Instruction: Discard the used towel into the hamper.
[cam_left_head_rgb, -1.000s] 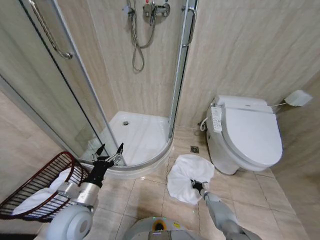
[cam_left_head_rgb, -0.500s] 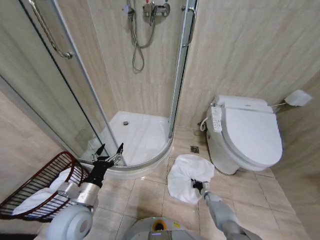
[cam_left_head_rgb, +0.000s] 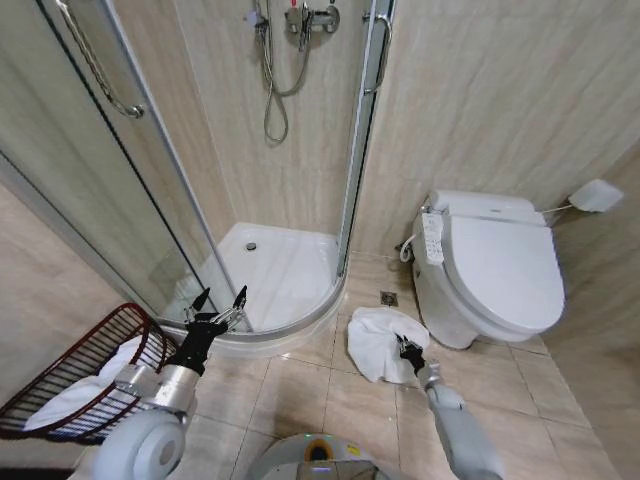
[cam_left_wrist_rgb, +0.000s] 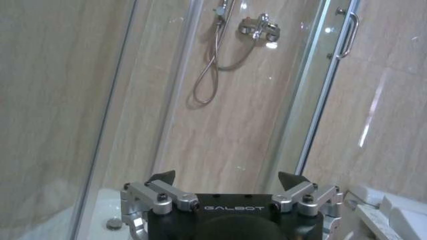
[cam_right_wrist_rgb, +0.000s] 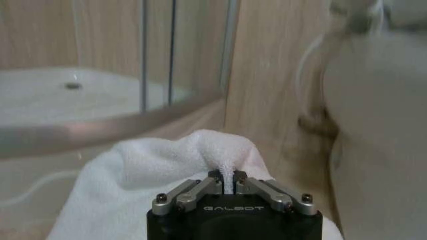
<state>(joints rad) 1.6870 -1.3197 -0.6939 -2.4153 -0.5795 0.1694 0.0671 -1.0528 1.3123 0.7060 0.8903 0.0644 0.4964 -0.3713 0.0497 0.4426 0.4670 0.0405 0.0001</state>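
Beige-tiled bathroom floor, bounded by a curved shower tray behind glass doors and a white toilet against the wall. Between the two, on the floor just beside the toilet base, lies the used towel — a white, rumpled heap partly drawn up into a peak. The right gripper sits over the towel's right part; in the right wrist view its fingers are pinched tight on a narrow fold of the towel, with cloth bulging above the tips and spreading down on both sides. The left gripper is held idle over the rim of the shower tray, its fingers spread wide with nothing between them, as the left wrist view confirms. The hamper, a dark reddish-brown open-weave basket, stands at the robot's far left on the floor, well apart from the towel; something white already lies inside it.

Step in hand, as judged: lifting the pinched towel clear of the floor. Only a small ridge of cloth is held, so a steady vertical rise is advisable — a jerk could pull the fold free. The hanging cloth should clear the toilet base and the tray's rim before any swing towards the hamper, and the trailing edge should not drag.
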